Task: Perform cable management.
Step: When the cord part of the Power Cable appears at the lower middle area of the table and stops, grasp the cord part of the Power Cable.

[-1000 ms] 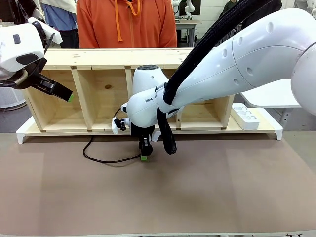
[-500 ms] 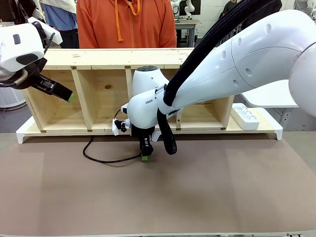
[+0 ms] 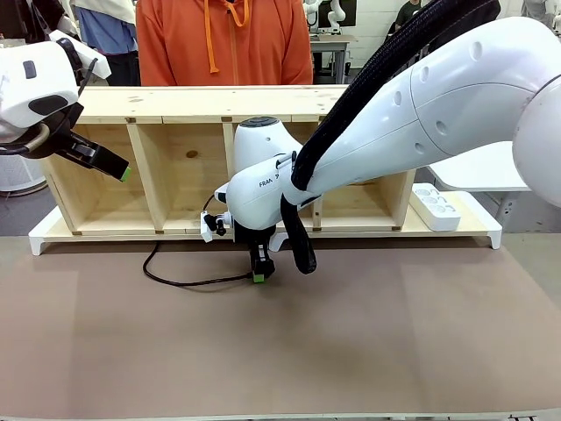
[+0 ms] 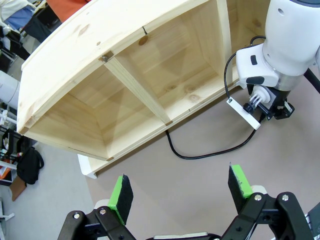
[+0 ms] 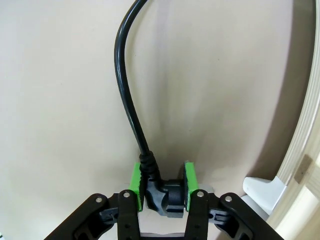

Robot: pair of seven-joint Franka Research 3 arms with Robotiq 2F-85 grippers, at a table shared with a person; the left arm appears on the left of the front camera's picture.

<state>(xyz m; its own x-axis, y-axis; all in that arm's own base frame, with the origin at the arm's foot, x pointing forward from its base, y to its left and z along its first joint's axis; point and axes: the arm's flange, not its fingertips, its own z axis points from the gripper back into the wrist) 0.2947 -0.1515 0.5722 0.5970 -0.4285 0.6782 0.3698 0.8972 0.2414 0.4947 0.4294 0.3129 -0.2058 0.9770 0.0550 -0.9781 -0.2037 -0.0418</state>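
The cable (image 3: 180,281) is a thin black cord lying in a loop on the brown table in front of the wooden shelf (image 3: 175,103), and it runs back toward the shelf's foot. My right gripper (image 3: 258,270) points down at the table at the cord's near end. In the right wrist view this right gripper (image 5: 162,186) is shut, its green pads pressed on either side of the chunky black plug (image 5: 161,194), from which the cord (image 5: 125,75) curves away. My left gripper (image 4: 180,187) hangs open and holds nothing. It is high at the far left (image 3: 101,160), with the cable (image 4: 200,154) below it.
The shelf lies on its side on a white base, its compartments facing me. A white power strip (image 3: 436,206) sits at the shelf's right end. A person in an orange hoodie (image 3: 225,39) stands behind the shelf. The right arm's thick black hose (image 3: 298,237) dangles beside the gripper.
My right gripper's jaws have closed on the plug. The cord's loop on the table has shifted slightly. The left arm has not moved.
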